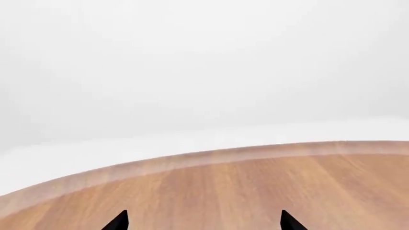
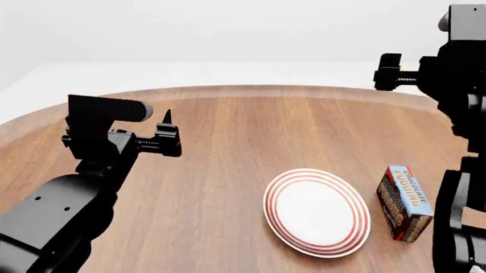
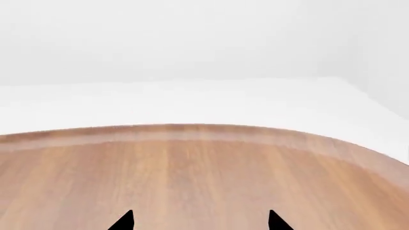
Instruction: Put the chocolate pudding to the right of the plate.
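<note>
1. The chocolate pudding lies on the round wooden worktop, near the lower right of the head view, just beside the plate on the plate's right side. A narrow strip of wood shows between carton and plate rim; they do not touch.
2. The carton rests with its light-blue lettered face upward and its long axis running roughly away from the robot.
3. The left end effector hangs above the left part of the worktop, well apart from the pudding, with the plate between them. Its fingertips show in the left wrist view as two black points set wide apart, with only bare wood between them: spread, empty.
4. The right end effector is raised at the upper right of the head view, beyond the pudding and well clear of it. Its fingertips in the right wrist view likewise stand wide apart over bare wood: spread, empty.
5. Neither wrist view shows pudding or plate; each looks across the worktop's far edge to a white surround.
</note>
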`<state>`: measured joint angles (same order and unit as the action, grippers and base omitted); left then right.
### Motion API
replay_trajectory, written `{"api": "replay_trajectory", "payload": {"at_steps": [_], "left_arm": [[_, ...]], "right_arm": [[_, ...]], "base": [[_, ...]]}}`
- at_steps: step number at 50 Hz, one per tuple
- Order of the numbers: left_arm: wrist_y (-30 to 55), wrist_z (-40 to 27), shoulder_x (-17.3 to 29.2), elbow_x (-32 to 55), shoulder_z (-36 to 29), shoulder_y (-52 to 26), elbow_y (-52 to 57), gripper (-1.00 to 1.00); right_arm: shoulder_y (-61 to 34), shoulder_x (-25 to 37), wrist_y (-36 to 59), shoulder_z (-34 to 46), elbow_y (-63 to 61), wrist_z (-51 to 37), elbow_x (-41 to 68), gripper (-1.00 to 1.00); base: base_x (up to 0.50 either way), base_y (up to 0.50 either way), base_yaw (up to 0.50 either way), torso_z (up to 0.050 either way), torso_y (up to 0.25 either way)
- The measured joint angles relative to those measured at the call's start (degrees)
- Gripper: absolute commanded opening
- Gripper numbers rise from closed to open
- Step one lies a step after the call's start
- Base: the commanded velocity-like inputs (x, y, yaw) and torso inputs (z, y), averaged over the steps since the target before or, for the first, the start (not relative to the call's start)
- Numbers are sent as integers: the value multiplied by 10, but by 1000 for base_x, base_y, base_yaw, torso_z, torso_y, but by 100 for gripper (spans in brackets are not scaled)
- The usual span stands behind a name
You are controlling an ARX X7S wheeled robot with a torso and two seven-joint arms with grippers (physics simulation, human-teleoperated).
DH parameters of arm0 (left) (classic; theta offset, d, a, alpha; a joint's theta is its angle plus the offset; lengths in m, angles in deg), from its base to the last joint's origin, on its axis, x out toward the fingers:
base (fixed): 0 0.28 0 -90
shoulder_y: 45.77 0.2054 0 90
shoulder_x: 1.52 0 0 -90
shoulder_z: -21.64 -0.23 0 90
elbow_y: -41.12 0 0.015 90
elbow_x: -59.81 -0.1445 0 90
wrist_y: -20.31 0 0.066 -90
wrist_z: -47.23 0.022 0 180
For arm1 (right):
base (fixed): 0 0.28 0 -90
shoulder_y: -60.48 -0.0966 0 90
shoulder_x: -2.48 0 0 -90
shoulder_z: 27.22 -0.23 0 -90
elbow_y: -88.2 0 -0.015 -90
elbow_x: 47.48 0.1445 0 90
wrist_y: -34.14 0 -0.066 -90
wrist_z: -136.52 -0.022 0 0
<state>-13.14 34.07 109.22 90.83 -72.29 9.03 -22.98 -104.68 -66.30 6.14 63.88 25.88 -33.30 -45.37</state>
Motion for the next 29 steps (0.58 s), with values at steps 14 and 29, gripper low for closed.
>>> {"api": "replay_trajectory", "payload": {"at_steps": [14, 29], "left_arm": [[13, 1, 4, -2, -28, -61, 15, 100], [10, -5, 7, -10, -41, -85, 23, 100]], "right_arm": [[165, -61, -20, -37, -374, -33, 24, 100], [232, -77, -31, -54, -499, -38, 40, 100]], "base": [[0, 0, 0, 0, 0], [0, 0, 0, 0, 0]]}}
